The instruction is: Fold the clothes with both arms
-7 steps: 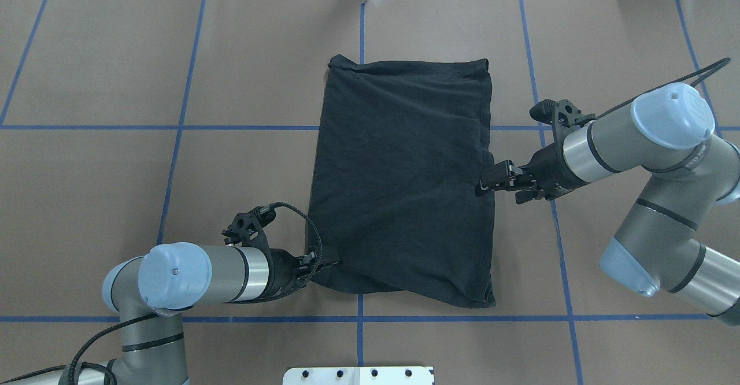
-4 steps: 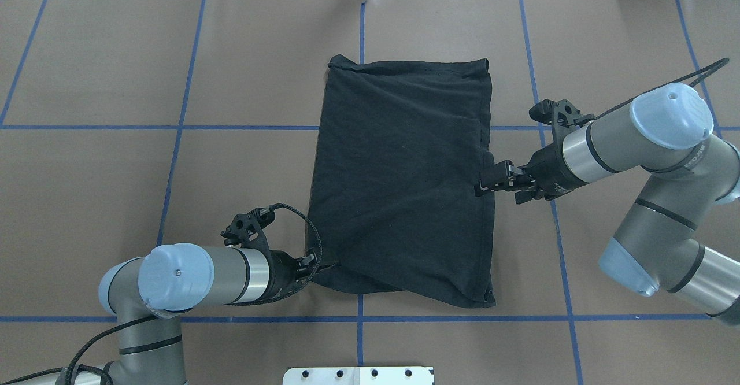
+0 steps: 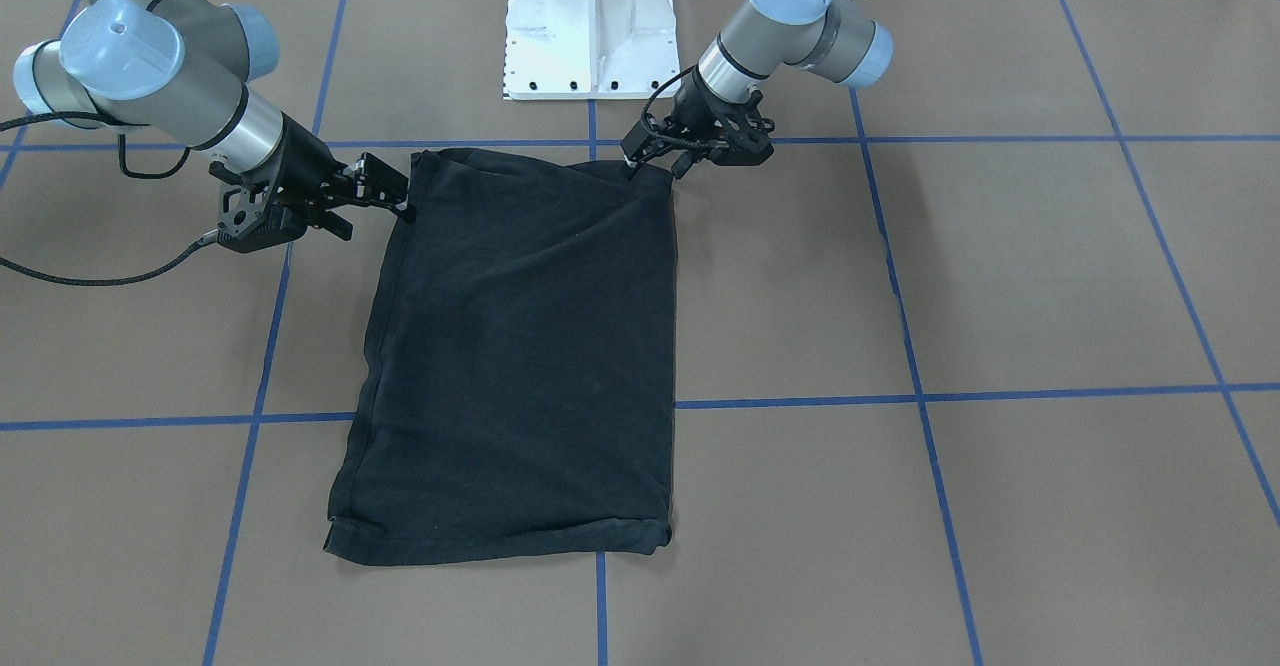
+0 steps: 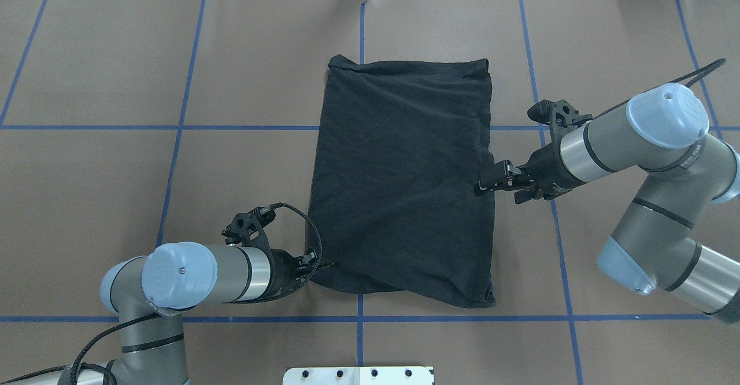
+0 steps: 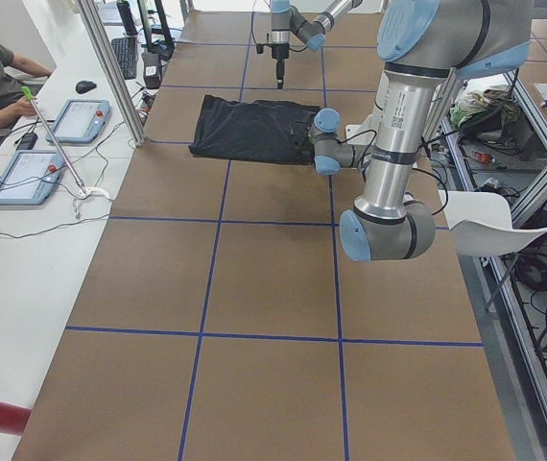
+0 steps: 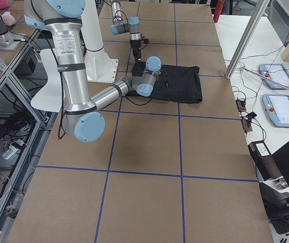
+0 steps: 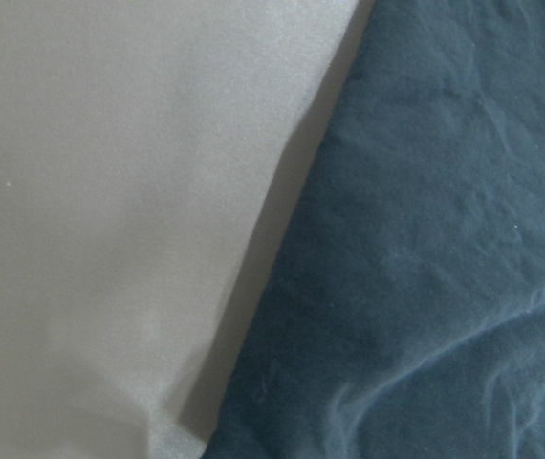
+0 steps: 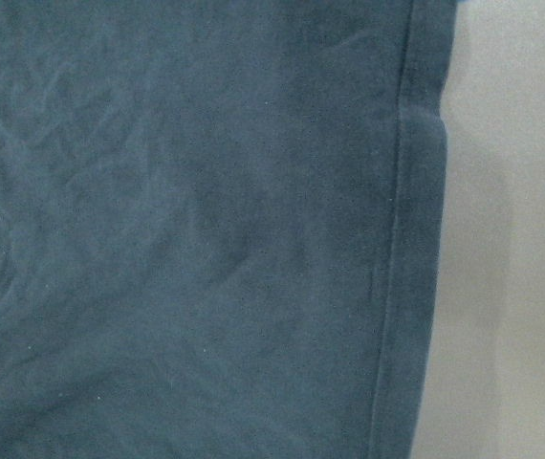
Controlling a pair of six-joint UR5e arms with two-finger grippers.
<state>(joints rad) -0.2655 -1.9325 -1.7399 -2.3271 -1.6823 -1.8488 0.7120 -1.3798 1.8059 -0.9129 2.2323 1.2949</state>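
Tabletop (image 4: 104, 61) brown, blue tape grid (image 4: 231, 127), black T-shirt (image 4: 404, 182); white bench (image 5: 14, 288) alongside.

Wrinkled matt black cloth T-shirt (image 4: 399, 182) on smooth matt brown paper-like table cover (image 4: 115, 55).

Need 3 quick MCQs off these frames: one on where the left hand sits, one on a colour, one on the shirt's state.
1. Where is the left hand relative to the T-shirt?
A. over its middle
B. at its corner nearest the robot, on the robot's left
C. at its far edge

2. What colour are the tape lines on the table?
A. red
B. yellow
C. blue

3. The T-shirt is:
A. lying folded as a rectangle
B. hanging in the air
C. balled up

Answers:
1 B: the overhead view shows the hand at that near corner.
2 C: the grid is blue on a brown surface.
3 A: it lies on the table with roughly straight edges in the overhead and front views.
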